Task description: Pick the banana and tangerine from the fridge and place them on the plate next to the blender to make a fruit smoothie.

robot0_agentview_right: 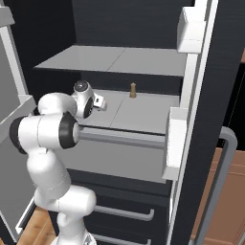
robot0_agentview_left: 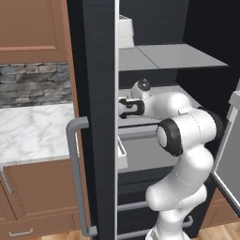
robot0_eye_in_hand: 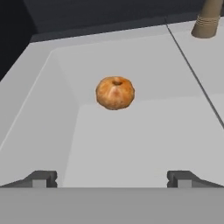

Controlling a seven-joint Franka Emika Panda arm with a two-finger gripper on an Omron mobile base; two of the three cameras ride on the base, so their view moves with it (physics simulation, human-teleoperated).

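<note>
The black fridge (robot0_agentview_left: 93,70) stands open, and my arm reaches onto its middle grey shelf (robot0_agentview_right: 143,112). In the hand view the tangerine (robot0_eye_in_hand: 115,92), round and orange, lies on the grey shelf floor ahead of my gripper (robot0_eye_in_hand: 112,178), apart from it. The two fingertips (robot0_eye_in_hand: 41,178) stand wide apart with nothing between them, so the gripper is open. From the base views my hand (robot0_agentview_left: 130,108) (robot0_agentview_right: 97,102) hovers low over the shelf's left part. The banana, the plate and the blender are out of view.
A tan bottle-shaped object (robot0_agentview_right: 133,90) (robot0_eye_in_hand: 209,17) stands upright at the back of the shelf, right of the tangerine. White door bins (robot0_agentview_right: 174,139) and the grey bar handle (robot0_agentview_left: 75,173) flank the opening. Drawers (robot0_agentview_right: 124,210) lie below. A marble counter (robot0_agentview_left: 33,131) runs left.
</note>
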